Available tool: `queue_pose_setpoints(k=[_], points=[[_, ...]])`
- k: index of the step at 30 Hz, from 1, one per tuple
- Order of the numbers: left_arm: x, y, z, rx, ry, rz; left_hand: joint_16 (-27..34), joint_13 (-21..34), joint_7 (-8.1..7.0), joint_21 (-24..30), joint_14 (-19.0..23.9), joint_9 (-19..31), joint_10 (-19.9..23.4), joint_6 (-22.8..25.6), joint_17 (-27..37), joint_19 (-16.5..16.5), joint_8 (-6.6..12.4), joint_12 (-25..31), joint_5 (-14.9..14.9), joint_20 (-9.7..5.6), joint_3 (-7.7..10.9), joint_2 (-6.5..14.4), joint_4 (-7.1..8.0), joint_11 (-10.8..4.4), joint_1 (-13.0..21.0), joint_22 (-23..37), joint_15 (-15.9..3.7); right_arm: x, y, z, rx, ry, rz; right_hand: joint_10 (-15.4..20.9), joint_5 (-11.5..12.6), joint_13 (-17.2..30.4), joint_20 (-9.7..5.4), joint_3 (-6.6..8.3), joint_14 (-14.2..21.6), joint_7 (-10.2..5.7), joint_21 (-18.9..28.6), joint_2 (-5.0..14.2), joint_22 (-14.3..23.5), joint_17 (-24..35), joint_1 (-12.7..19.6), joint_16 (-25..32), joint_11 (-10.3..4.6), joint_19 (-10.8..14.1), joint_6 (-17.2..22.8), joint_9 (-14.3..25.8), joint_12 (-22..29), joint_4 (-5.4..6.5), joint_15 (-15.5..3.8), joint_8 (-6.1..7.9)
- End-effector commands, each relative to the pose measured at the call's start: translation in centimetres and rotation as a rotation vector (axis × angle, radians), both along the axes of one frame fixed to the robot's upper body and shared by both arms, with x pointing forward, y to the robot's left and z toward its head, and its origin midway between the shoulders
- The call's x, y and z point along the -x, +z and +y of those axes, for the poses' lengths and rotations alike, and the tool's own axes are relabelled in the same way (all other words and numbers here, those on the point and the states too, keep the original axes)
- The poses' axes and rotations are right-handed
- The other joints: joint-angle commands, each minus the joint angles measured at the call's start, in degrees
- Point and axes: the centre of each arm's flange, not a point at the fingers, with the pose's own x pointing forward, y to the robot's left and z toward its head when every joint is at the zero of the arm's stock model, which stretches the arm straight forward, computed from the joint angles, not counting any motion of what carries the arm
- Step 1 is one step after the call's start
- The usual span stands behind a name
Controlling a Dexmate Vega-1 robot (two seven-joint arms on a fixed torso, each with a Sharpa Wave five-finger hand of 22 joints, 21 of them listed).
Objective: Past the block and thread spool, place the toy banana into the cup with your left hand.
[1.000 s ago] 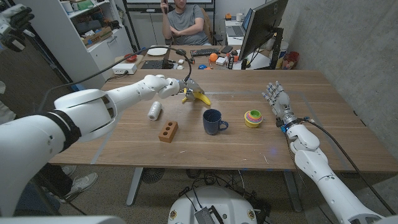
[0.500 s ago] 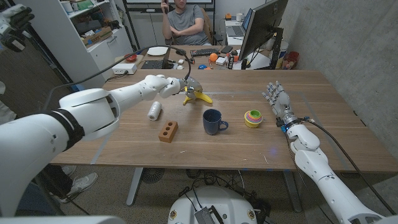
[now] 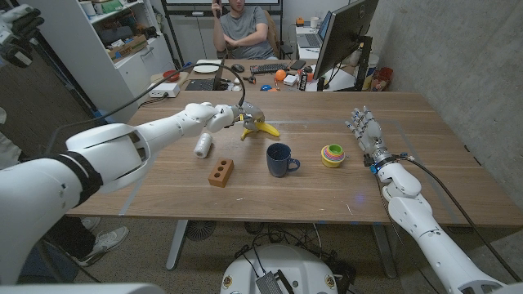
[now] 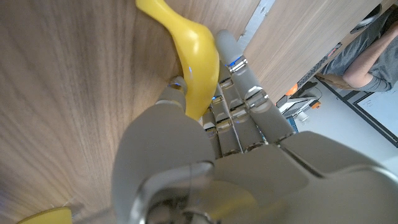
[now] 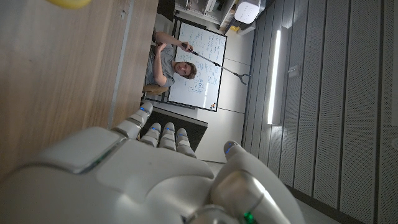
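Toy banana (image 3: pixel 263 128) pinched in left hand (image 3: pixel 248 115) fingers (image 4: pixel 239 68), resting on table, behind cup (image 3: pixel 279 159) | right hand (image 3: pixel 365 131) fingers apart, holding nothing

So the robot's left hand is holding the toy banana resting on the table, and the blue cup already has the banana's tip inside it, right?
Not quite. The left hand does hold the toy banana resting on the table, but in the head view the banana is apart from the blue cup, beyond it, with no part inside.
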Motion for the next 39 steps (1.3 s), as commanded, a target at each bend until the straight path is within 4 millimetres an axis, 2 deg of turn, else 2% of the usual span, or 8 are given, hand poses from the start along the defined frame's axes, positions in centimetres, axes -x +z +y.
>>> queue_pose_setpoints(k=[1,17,21,24,33,39], points=[[0.5,1.8,1.5,0.160,-0.010,0.030,0.0,0.1,1.75,0.7,5.0,0.1,4.5,2.8,0.1,0.7,0.31,0.3,0.3,-0.09,1.36,0.9,0.69,-3.70,0.7,0.1,-9.27,0.0,0.0,0.0,0.003,-0.002,0.000,0.2,0.4,0.1,-0.77,-0.18,0.1,0.02,0.4,0.38,0.1,0.0,0.4,0.2,-0.15,0.4,0.3,0.2,0.1,0.09,0.01,0.13],[2.3,4.7,3.1,0.317,-0.065,-0.018,-0.4,0.0,1.59,1.0,6.0,0.1,5.4,3.7,0.0,0.7,-0.13,0.0,0.0,-0.21,2.02,0.9,0.89,-3.78,0.7,0.1,-9.21,0.2,0.3,0.1,0.010,0.000,-0.006,0.2,0.4,0.1,-0.74,-0.26,0.1,0.10,0.4,0.35,0.1,0.0,0.5,0.2,-0.14,0.4,0.4,0.2,0.1,0.06,0.06,0.13],[3.3,5.1,2.1,0.216,-0.071,-0.068,-0.5,0.0,1.48,1.1,6.1,0.1,5.6,3.8,0.0,0.6,-0.19,0.0,0.0,-0.24,2.14,0.9,0.93,-3.85,0.7,0.1,-9.25,0.3,0.4,0.3,0.009,0.006,-0.013,0.2,0.4,0.1,-0.76,-0.27,0.1,0.09,0.4,0.35,0.1,0.0,0.5,0.2,-0.11,0.4,0.4,0.2,0.1,0.05,0.07,0.13],[4.5,5.7,1.3,0.160,-0.091,-0.129,-0.9,0.0,1.17,1.1,5.9,0.1,5.3,3.8,-0.1,0.4,-0.42,-0.3,-0.1,-0.19,2.34,0.9,0.98,-4.47,0.7,0.1,-9.26,0.3,0.4,0.3,0.006,0.008,-0.016,0.2,0.4,0.1,-0.81,-0.28,0.1,0.04,0.4,0.36,0.1,0.0,0.5,0.2,-0.18,0.4,0.4,0.2,0.1,0.05,0.02,0.13],[7.3,8.2,-1.3,0.106,-0.166,-0.208,-1.3,0.2,0.73,1.2,5.9,0.1,5.4,4.0,-0.1,0.1,-0.75,-0.4,-0.3,-0.24,2.74,0.9,1.01,-4.79,0.8,0.1,-9.34,0.5,0.4,0.1,-0.003,0.006,-0.027,0.1,0.5,0.1,-0.80,-0.31,0.1,0.07,0.4,0.38,0.1,0.0,0.6,0.2,-0.14,0.4,0.4,0.2,0.1,0.05,0.02,0.13],[8.7,9.1,-2.0,0.087,-0.210,-0.252,-1.5,0.3,0.55,1.2,6.0,0.1,5.5,4.0,-0.1,-0.2,-1.03,-0.5,-0.4,-0.29,2.98,0.8,1.03,-4.75,0.8,0.1,-9.36,0.5,0.3,-0.2,-0.004,-0.001,-0.026,0.1,0.5,0.1,-0.76,-0.34,0.1,0.09,0.4,0.38,0.1,0.0,0.6,0.2,-0.17,0.3,0.4,0.2,0.1,0.05,0.03,0.12]])
